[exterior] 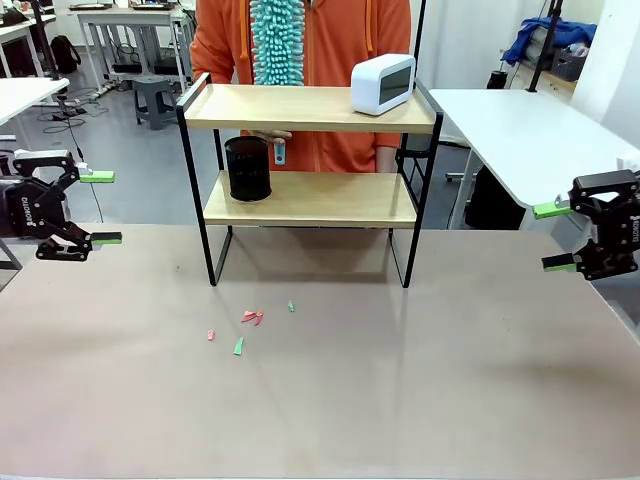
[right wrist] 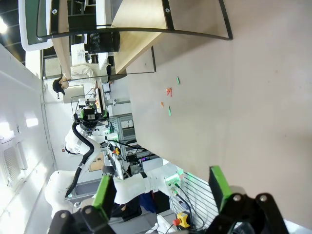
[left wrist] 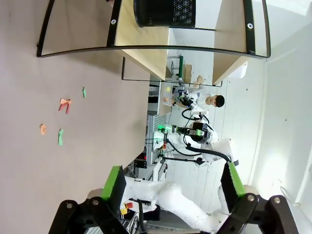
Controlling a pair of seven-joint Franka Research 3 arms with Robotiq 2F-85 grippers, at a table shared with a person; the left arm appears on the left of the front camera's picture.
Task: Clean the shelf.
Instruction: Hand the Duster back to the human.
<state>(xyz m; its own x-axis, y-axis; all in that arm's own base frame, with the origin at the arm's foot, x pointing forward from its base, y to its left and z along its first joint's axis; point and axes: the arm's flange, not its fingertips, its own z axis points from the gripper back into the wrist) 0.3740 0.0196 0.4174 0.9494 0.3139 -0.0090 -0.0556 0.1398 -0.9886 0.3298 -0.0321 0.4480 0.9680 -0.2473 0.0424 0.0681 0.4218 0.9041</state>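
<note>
The shelf (exterior: pixel 310 108), two light wooden boards in a black frame, stands at the table's far middle. A white clock-like box (exterior: pixel 383 84) sits on its top board and a black mesh cup (exterior: pixel 248 169) on the lower one. Behind it a person in orange holds a teal fluffy duster (exterior: pixel 277 40) above the top board. My left gripper (exterior: pixel 97 207) hangs open at the left table edge, my right gripper (exterior: pixel 557 237) open at the right edge, both far from the shelf (left wrist: pixel 146 46) (right wrist: pixel 131 36). Both wrist views show open jaws (left wrist: pixel 173 187) (right wrist: pixel 161 187) holding nothing.
Several small pink and green paper scraps (exterior: pixel 250 318) lie on the brown table in front of the shelf, also visible as scraps (left wrist: pixel 63 103) and scraps (right wrist: pixel 168 91). White tables stand to the right (exterior: pixel 520 120) and far left.
</note>
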